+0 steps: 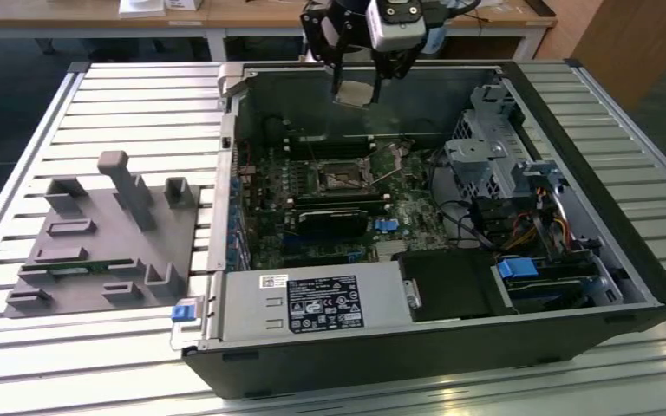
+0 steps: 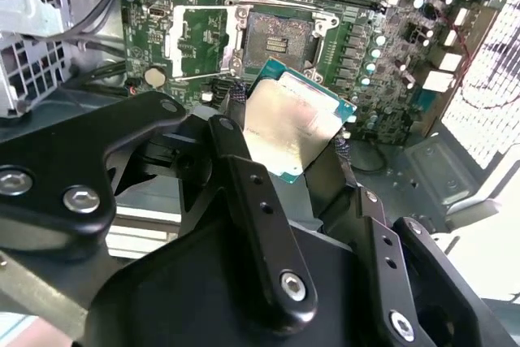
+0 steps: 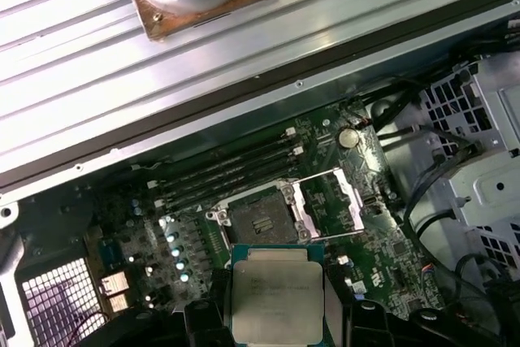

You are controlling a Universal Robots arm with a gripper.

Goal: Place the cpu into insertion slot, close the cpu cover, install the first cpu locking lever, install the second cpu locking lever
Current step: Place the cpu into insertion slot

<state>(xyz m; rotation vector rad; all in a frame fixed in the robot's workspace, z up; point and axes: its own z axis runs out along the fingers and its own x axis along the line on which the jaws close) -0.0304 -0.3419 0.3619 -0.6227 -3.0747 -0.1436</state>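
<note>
Hand (image 1: 356, 87) is clamped on the cpu (image 1: 354, 94), w/ one finger on each of two opposite edges. In the second wrist view the black fingers (image 2: 244, 176) pinch the cpu (image 2: 292, 123) from both sides, w/ its silvery face up toward the camera and a green border round it. In the first wrist view the cpu (image 3: 276, 294) sits btwn the same two fingers.

In the exterior view the hand hangs over the far part of the open PC case (image 1: 610, 260), well above the mobo (image 1: 275, 234) & touching nothing else. The cpu looks tilted there, not level.

Insertion slot (image 1: 339, 179) is bare: a dark square w/ silver rim near the middle of the mobo, seen in both wrist views (image 2: 280, 38) (image 3: 260, 221). The cpu is up in the air, apart from it, not seated.

The cpu cover (image 2: 199, 38) is swung open beside the slot, on the side toward the coin cell (image 2: 154, 77). Same layout in the first wrist view: cover (image 3: 333, 201), coin cell (image 3: 349, 137). Long black memory slots (image 3: 227, 172) run along the slot's two flanks at right angles to the cover's side.

PSU (image 1: 310, 303) w/ a label sits at the near end of the case. The case lies on a slatted metal tabletop (image 1: 32, 113), w/ a grey fixture (image 1: 101, 243) on the exterior view's left, apart from the case.
</note>
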